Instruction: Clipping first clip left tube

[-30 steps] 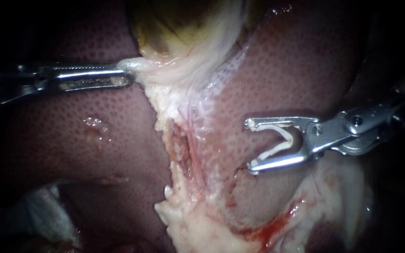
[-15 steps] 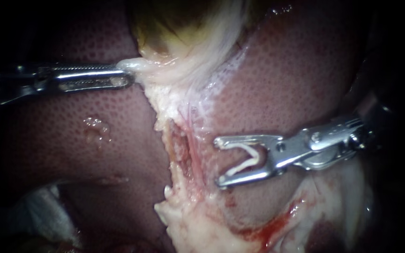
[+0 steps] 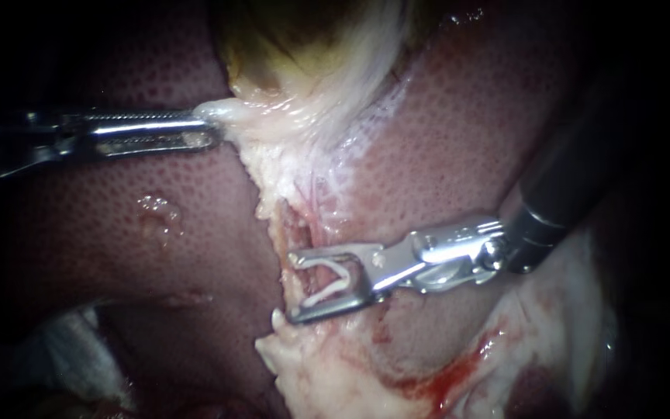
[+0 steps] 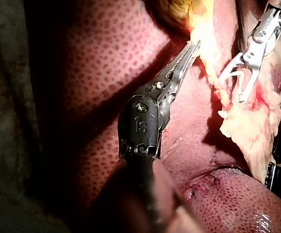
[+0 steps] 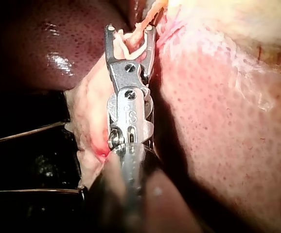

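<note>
My right instrument (image 3: 295, 285) comes in from the right, its jaws spread wide with a white clip (image 3: 331, 283) held between them. The jaw tips straddle the pink left tube (image 3: 313, 231), which runs down the pale dissected strip below the gallbladder (image 3: 288, 46). In the right wrist view the tube (image 5: 148, 17) enters the gap between the jaws (image 5: 130, 30), just ahead of the clip (image 5: 131, 43). My left instrument (image 3: 209, 128) is shut on pale tissue at the gallbladder's lower end and holds it out to the left. The left wrist view shows both instruments, left (image 4: 193, 47) and right (image 4: 232, 89).
Dark red liver (image 3: 118, 217) lies on both sides of the dissected strip. Ragged pale fatty tissue (image 3: 327, 372) with a smear of blood (image 3: 443, 380) sits below the right jaws. White gauze (image 3: 79, 349) shows at the lower left.
My right instrument has travelled left and slightly down across the liver, bringing the clip-loaded jaws up to the tube. The left instrument and the tissue it holds have stayed put.
</note>
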Controlling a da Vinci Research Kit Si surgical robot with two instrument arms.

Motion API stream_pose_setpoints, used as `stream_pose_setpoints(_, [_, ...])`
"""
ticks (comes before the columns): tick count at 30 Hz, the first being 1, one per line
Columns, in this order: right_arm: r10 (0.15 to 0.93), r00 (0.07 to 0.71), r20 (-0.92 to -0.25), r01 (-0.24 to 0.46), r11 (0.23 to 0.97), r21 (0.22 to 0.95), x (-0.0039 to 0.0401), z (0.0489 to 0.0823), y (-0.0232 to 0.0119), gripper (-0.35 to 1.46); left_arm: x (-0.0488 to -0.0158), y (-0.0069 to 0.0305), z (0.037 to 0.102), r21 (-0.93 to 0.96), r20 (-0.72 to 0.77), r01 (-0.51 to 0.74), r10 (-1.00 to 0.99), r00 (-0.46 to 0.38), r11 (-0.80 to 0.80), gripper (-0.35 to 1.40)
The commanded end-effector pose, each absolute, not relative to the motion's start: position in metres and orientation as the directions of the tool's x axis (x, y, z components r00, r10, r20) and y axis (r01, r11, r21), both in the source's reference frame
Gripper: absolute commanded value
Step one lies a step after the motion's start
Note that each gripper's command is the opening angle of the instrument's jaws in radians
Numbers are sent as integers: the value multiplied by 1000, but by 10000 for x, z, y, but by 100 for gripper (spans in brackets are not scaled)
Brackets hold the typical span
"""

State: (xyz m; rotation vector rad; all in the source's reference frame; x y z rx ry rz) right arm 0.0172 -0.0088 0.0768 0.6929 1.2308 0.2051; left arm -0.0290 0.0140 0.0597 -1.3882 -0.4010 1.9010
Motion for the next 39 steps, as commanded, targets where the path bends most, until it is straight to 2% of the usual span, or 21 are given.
stream_pose_setpoints(1, [499,345,-795,217,781,585,174,769,-89,50,-291,140,597,-629,-685,-377,714,-145,-680,-35])
stream_pose_setpoints(11, [528,358,-770,231,749,621,187,773,-99,49,-293,139,596,-627,-685,-381,714,-144,-679,-35])
stream_pose_setpoints(18, [538,372,-756,250,727,640,201,790,-117,49,-295,139,596,-627,-686,-380,714,-144,-680,-35])
stream_pose_setpoints(26, [546,375,-749,244,721,648,206,794,-116,46,-296,138,596,-627,-686,-381,713,-144,-680,-35])
stream_pose_setpoints(29, [568,380,-730,234,705,670,205,796,-115,30,-296,138,595,-627,-686,-381,713,-144,-680,-35])
stream_pose_setpoints(30, [581,382,-719,229,694,682,204,797,-114,15,-296,138,595,-627,-686,-381,713,-144,-680,-35])
stream_pose_setpoints(31, [596,388,-703,224,679,699,202,798,-113,-14,-296,138,595,-627,-686,-381,713,-144,-680,-35])
stream_pose_setpoints(32, [612,393,-686,214,665,716,202,799,-113,-30,-296,138,595,-627,-686,-381,713,-144,-680,-35])
stream_pose_setpoints(35, [672,412,-616,179,603,777,201,803,-109,-35,-296,138,596,-627,-686,-381,713,-144,-680,-35])
stream_pose_setpoints(39, [667,420,-615,179,604,777,199,807,-107,-35,-296,138,595,-627,-686,-381,713,-144,-680,-35])
